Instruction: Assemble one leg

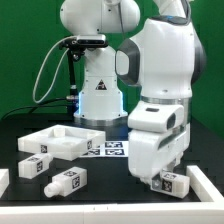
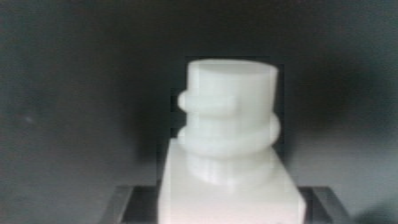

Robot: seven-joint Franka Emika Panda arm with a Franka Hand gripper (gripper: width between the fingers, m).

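Black table (image 1: 110, 195): claw (image 1: 160, 176) clamps leg (image 2: 228, 120), other legs (image 1: 66, 182) well apart.

Robotics lab. White Franka arm (image 1: 165, 60) mounted at a black bench (image 1: 110, 195), marker board (image 1: 108, 148) with fiducial tags near the hand (image 1: 163, 178), green backdrop (image 1: 20, 40), cables (image 1: 45, 70) farther off behind.

The arm (image 1: 165, 60) bends over at the exterior view's right, wrist (image 1: 157, 120) low and pointing down, jaws' spacing unclear.
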